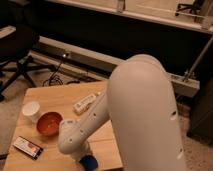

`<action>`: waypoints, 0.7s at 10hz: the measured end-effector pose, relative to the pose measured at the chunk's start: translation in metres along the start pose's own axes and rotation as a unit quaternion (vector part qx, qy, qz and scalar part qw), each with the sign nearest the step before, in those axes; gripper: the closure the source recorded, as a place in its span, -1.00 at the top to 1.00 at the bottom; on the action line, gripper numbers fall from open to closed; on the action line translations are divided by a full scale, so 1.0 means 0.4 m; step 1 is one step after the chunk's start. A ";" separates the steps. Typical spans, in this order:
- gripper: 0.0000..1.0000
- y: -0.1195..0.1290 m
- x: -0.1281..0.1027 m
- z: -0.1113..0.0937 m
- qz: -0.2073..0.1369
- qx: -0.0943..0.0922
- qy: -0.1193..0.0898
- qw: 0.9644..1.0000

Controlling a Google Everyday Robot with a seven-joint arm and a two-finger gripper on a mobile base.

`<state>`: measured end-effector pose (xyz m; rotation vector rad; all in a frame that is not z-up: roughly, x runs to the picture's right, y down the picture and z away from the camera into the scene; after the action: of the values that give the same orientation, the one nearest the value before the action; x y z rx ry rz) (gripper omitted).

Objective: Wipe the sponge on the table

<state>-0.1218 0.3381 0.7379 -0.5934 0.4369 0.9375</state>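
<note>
gripper [85,154]: clamped on sponge [90,163] | sponge: on table [55,95], front edge

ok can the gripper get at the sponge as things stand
Likely yes: the gripper is down at the near edge of the table, shut, apparently right on the blue sponge. The red bowl and white cup sit off to one side, not in between.

Gripper [83,154] closed, low at the front edge of the table [55,92], right by the sponge [90,162]. To its left, red bowl [49,123], white cup [31,111] and dark packet [28,147] sit out of the way. White oblong pack [84,103] lies behind the arm [142,115]. Open wood at back-left.
</note>
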 end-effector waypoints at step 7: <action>-0.33 0.116 -0.177 -0.049 -0.064 -0.006 -0.030 0.997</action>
<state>-0.2000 0.3028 0.7515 -0.5960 0.3361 0.8341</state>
